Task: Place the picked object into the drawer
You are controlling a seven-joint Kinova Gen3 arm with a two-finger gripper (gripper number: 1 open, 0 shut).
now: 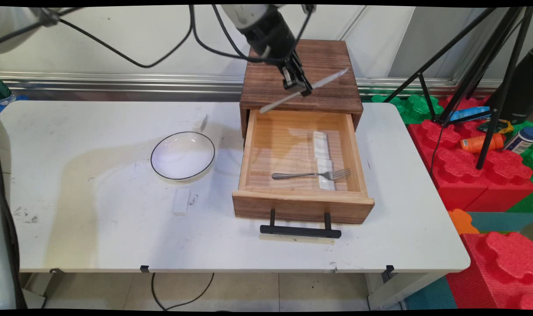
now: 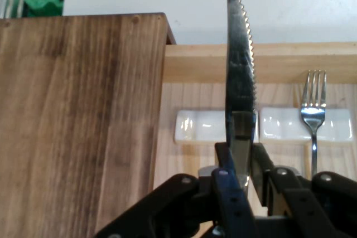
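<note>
Main view: a serrated knife [image 1: 308, 90] is clamped near mid-length by the gripper [image 1: 298, 84], tilted lengthwise above the open drawer [image 1: 302, 206].

White table [image 1: 95, 228] stands before a pale panelled wall [image 1: 130, 39]. Tiled floor [image 1: 257, 289] below. Red foam blocks [image 1: 481, 175] and a black tripod [image 1: 490, 87] occupy the right side.

The knife's [image 2: 240, 65] handle is hidden inside the gripper [image 2: 241, 163] in the hand view. The fork's [image 2: 313, 116] handle disappears behind the gripper's linkage there, and the cabinet [image 2: 78, 121] is cut by the left edge.
</note>
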